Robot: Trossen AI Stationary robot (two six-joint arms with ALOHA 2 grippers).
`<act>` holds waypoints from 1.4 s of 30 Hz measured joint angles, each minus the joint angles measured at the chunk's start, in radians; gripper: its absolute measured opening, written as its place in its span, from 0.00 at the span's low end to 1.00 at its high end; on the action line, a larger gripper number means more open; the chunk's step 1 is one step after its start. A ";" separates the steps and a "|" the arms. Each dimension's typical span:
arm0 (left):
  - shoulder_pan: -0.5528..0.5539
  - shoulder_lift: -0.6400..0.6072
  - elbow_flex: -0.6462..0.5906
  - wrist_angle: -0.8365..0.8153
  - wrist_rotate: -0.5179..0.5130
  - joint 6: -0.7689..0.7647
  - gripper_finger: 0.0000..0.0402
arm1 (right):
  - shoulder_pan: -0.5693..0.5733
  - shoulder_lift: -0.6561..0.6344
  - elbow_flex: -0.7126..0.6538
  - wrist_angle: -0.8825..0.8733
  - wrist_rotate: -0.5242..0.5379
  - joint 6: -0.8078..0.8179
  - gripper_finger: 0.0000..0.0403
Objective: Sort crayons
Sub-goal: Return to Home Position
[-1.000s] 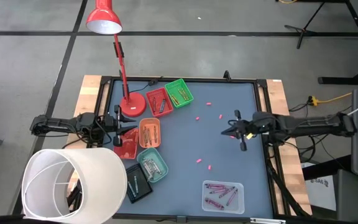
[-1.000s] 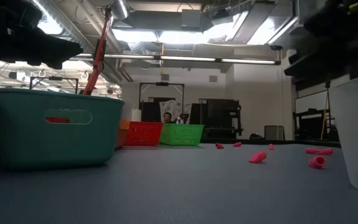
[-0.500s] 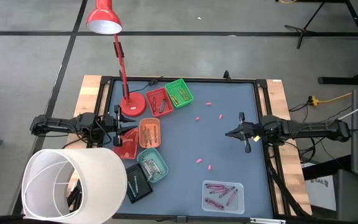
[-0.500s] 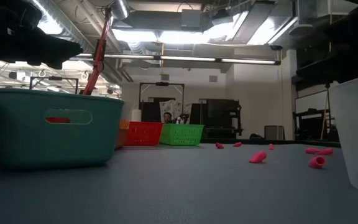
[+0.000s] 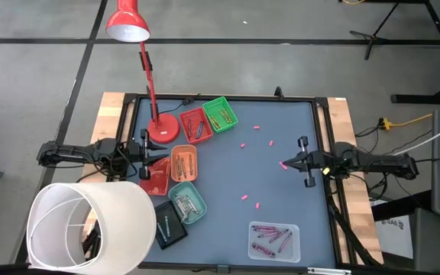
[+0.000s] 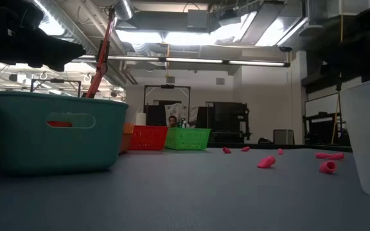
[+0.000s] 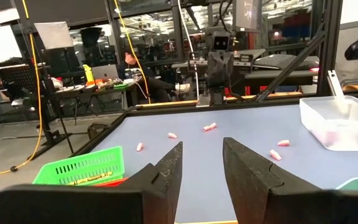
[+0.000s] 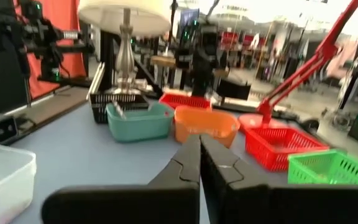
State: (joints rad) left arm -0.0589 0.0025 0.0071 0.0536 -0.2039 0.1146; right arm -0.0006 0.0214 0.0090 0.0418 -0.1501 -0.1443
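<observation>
At right table [image 5: 228, 172] edge, right pincer [image 5: 288, 162] withdrawn, shut, empty.
Left pincer [image 7: 202, 147] by bins [image 5: 198, 163], open, empty; pink eraser caps lie loose.

The blue-grey desk [image 5: 281, 183] carries a red lamp base [image 5: 163, 129], coloured trays [image 5: 174, 164] at its left side, a white bin [image 5: 275, 224], and seemingly pink eraser caps scattered mid-desk.

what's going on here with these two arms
Two robot arms are on a sorting job, and neither holds anything right now. The right gripper is shut with nothing between its fingers, over the right side of the table. The left gripper is open beside the coloured bins on the left. Purple crayons lie in the white bin, and several pink eraser caps lie loose on the table.
</observation>
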 joint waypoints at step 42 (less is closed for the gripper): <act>0.000 0.000 0.000 0.000 0.000 0.000 0.25 | 0.000 -0.019 -0.002 -0.019 0.140 -0.018 0.00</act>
State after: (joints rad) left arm -0.0593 0.0025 0.0073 0.0537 -0.2039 0.1149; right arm -0.0006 0.0021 0.0074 0.0231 -0.0105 -0.1627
